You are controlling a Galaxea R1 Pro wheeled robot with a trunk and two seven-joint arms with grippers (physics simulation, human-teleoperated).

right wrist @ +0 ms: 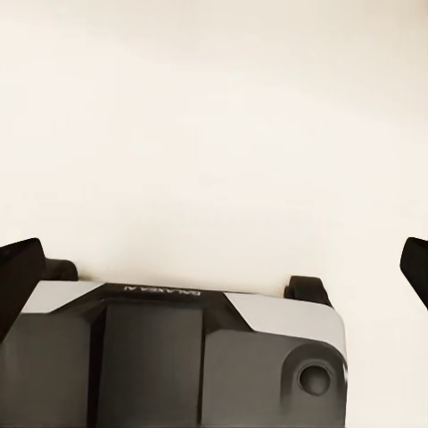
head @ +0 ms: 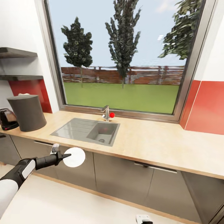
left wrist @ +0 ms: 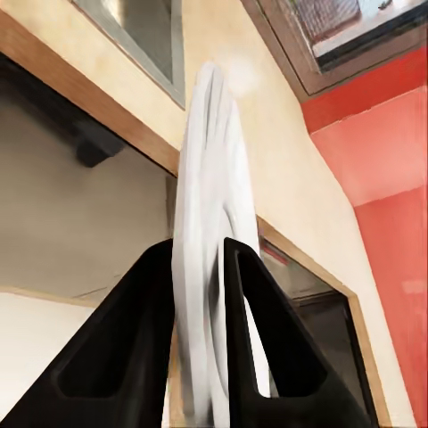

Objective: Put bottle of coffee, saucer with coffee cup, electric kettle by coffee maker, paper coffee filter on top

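left gripper (head: 64,156) jaws pinched on the saucer (head: 74,157) rim, plate on edge, held in front of the cabinet fronts just below the kitchen countertop (head: 149,140). right gripper (right wrist: 214,267) jaws spread wide, empty, over floor. step: saucer carry. next: lift over the counter, set flat near the coffee maker (head: 27,112), beside the electric kettle (head: 7,119).

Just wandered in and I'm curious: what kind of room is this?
A home kitchen, most likely: a wooden countertop with an inset steel sink and tap runs under a big garden window, with grey cabinets below.
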